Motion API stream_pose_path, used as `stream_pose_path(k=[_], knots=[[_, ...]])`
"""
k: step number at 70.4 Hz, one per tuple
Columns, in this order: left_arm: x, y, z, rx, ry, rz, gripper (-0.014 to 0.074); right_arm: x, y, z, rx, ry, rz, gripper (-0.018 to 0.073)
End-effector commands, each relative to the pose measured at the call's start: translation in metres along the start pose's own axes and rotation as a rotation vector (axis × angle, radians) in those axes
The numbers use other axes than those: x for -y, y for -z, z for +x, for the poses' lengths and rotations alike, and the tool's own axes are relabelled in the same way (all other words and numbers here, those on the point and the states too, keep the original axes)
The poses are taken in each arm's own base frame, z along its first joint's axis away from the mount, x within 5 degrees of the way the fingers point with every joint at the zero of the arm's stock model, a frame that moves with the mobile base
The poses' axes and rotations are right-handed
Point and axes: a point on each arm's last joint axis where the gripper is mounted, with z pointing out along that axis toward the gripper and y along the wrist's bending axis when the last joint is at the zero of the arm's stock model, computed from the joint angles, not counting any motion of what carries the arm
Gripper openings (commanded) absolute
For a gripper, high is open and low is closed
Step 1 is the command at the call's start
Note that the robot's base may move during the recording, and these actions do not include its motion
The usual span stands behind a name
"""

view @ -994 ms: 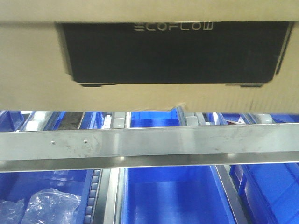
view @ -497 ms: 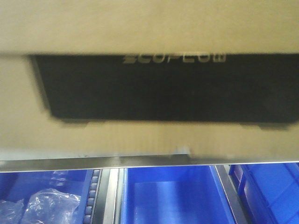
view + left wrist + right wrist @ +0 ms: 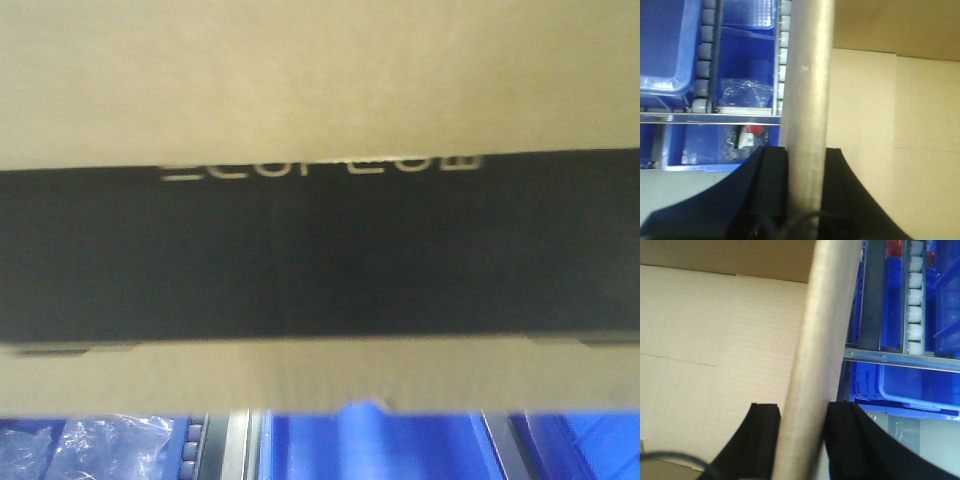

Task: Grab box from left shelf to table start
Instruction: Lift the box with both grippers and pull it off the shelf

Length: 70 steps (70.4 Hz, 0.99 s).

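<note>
1. The box (image 3: 320, 90) has slid out toward the camera and now hides the front rail of the shelf (image 3: 715, 118).
2. The left tool (image 3: 805, 187) and right tool (image 3: 802, 437) each pinch a side wall of the box.
3. The box seems mostly clear of the shelf; carrying it to the worktop remains.

Blue plastic bins (image 3: 400, 450) filled the front view's bottom edge, crumpled clear plastic (image 3: 100, 450) at lower left.
</note>
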Motion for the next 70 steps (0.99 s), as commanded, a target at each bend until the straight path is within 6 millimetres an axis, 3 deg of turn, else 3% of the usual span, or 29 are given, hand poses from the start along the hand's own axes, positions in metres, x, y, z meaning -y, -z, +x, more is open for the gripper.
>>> stream_pose_path(k=[1, 19, 70], knots=[[0.004, 0.019, -0.014, 0.165, 0.033, 0.106, -0.0096, -0.006, 0.02, -0.007, 0.14, -0.002, -0.043, 0.0062], [0.008, 0.02, -0.011, 0.132, 0.061, 0.155, -0.0096, -0.008, 0.033, 0.002, 0.153, 0.002, -0.052, 0.0062], [0.008, 0.019, -0.012, 0.134, 0.055, 0.145, -0.0096, -0.008, 0.033, 0.003, 0.147, 0.002, -0.053, 0.006]])
